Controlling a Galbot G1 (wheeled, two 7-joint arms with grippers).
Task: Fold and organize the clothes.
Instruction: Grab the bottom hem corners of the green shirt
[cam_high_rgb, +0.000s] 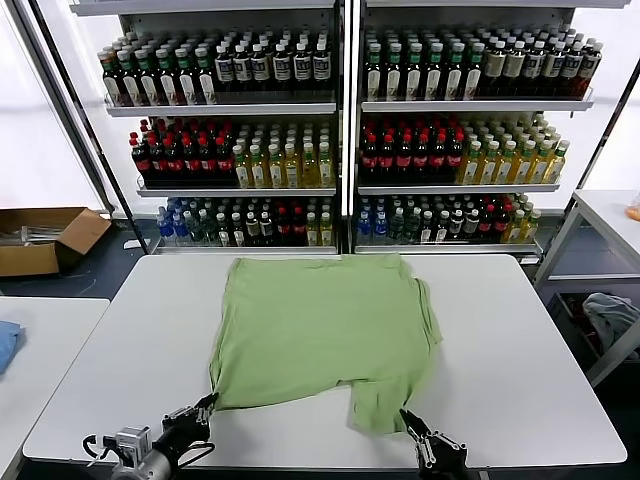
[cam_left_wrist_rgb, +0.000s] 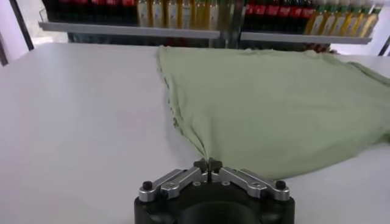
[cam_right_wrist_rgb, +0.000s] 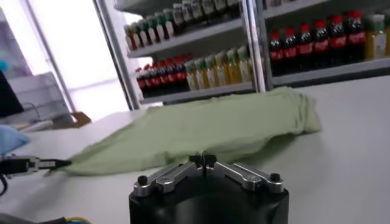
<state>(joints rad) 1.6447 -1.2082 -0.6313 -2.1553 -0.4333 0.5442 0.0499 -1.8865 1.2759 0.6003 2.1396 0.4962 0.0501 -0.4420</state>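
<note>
The light green short-sleeved polo shirt of soft fabric (cam_high_rgb: 325, 335) lies spread over the middle of the white rectangular table (cam_high_rgb: 520, 370), filling the centre of the head view with its hem toward the left and one sleeve hanging down at lower centre-right. No graphic or buttons show from here. It looks light, limp and thin — it will sag and wrinkle when lifted, so I judge it best taken by pinching hem corners or sleeve edges, both sides raised together to keep the fold even.

The left gripper (cam_high_rgb: 207, 404) sits at the lower left of the head view, its jaws pinched together on the shirt's near-left hem corner; in the left wrist view the cloth runs to a point right at the closed tips (cam_left_wrist_rgb: 208, 164). The right gripper (cam_high_rgb: 412, 421) is at the lower centre-right, jaws closed too, at the sleeve's lower edge — whether fabric is actually caught there I cannot tell.

Behind the table stand shelves of coloured drink bottles (cam_high_rgb: 340, 110).
</note>
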